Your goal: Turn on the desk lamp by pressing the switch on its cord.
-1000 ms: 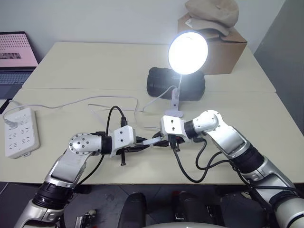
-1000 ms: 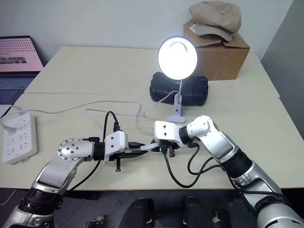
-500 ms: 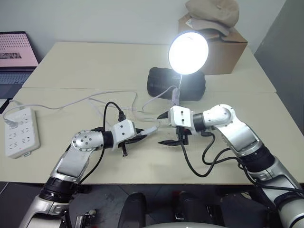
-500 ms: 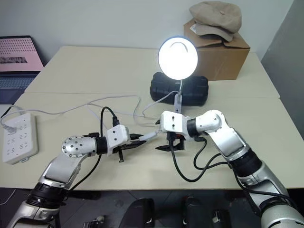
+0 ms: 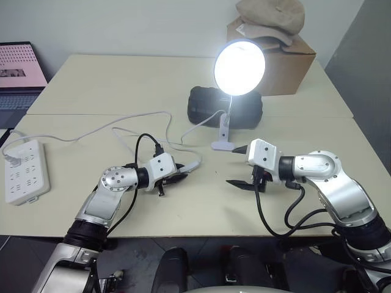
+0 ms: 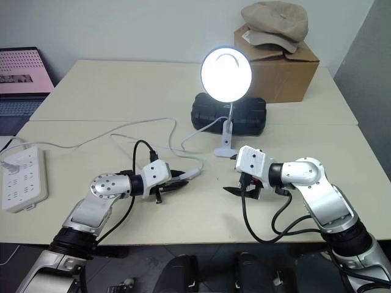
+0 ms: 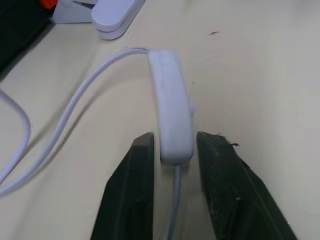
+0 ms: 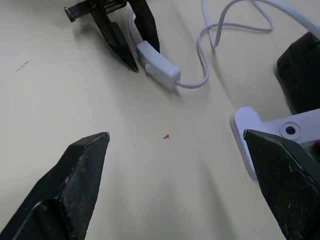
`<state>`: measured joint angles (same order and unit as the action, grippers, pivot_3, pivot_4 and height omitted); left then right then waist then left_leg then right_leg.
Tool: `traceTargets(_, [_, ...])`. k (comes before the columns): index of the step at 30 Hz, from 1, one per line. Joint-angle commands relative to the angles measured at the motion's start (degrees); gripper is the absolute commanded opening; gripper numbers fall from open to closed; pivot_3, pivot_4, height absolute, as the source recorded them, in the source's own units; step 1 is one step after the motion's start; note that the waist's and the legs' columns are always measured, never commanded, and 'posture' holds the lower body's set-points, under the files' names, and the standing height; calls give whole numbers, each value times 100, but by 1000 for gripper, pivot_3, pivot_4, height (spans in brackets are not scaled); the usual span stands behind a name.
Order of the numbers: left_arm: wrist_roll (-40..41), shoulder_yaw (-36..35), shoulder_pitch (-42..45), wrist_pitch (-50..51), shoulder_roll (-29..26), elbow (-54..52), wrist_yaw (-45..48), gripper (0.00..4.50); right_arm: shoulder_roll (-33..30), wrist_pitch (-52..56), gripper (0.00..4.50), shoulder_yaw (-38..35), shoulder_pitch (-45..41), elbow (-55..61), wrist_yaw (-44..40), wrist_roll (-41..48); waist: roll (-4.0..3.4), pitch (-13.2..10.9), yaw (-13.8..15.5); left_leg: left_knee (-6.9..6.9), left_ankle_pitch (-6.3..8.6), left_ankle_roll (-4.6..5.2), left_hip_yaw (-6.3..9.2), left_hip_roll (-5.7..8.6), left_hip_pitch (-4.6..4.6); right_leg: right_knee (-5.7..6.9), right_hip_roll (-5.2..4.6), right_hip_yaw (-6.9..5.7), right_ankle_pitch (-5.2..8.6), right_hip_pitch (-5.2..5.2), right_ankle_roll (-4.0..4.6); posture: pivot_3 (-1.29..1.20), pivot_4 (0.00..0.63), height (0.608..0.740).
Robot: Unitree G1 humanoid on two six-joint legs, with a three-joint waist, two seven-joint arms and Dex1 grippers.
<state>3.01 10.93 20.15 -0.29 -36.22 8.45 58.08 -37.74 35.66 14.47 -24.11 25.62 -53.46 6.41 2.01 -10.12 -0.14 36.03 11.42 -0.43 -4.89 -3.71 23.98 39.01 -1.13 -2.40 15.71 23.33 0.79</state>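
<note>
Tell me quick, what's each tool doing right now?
Left tool: fingers around the switch, grip not certain.
Right tool: wide open, holding nothing.

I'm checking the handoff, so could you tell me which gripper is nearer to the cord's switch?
Left. The left gripper has its fingers on either side of the switch, which lies on the table. The right gripper hangs open, apart from it, nearer the desk lamp's clip base.
</note>
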Motion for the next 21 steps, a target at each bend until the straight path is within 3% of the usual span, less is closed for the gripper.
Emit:
traceTargets(1, [385, -274, -231, 74, -283, -454, 331, 2510, -50, 0, 4500, -221, -34, 206, 112, 101, 0, 0, -5, 0, 0, 0, 0, 0, 0, -1, 0, 0, 0, 0, 0, 0, 150, 740])
traceTargets(7, [696, -969, -1269, 376, -941, -1408, 325, 3642, -175, -202, 4500, -364, 12, 44, 70, 213, -1, -1, -21, -5, 1, -1, -1, -4, 0, -2, 0, 1, 3, 5, 4, 0, 150, 740])
traceTargets(11, [964, -1779, -2324, 780, -1238, -2210, 168, 3642, -267, -551, 4500, -572, 92, -143, -36, 355, -2, -3, -14, -5, 1, -1, 0, -2, -2, -3, -5, -3, 4, 2, 5, 0, 150, 740])
traceTargets(14, [1112, -2531, -3125, 1085, -1111, -2836, -222, 3642, -358, -1001, 4500, -855, 229, -347, -161, 487, -4, -3, -20, -5, 1, -2, -1, -4, -2, -5, -6, 0, 4, 3, 5, 0, 150, 740])
traceTargets(21, [1543, -3370, -3896, 1535, -938, -3502, -460, 3642, -666, -1790, 4500, -1287, 589, -674, -519, 690, -3, -3, 40, -5, 2, -2, 10, -2, -7, -7, -8, -14, 7, -4, 10, 0, 150, 740])
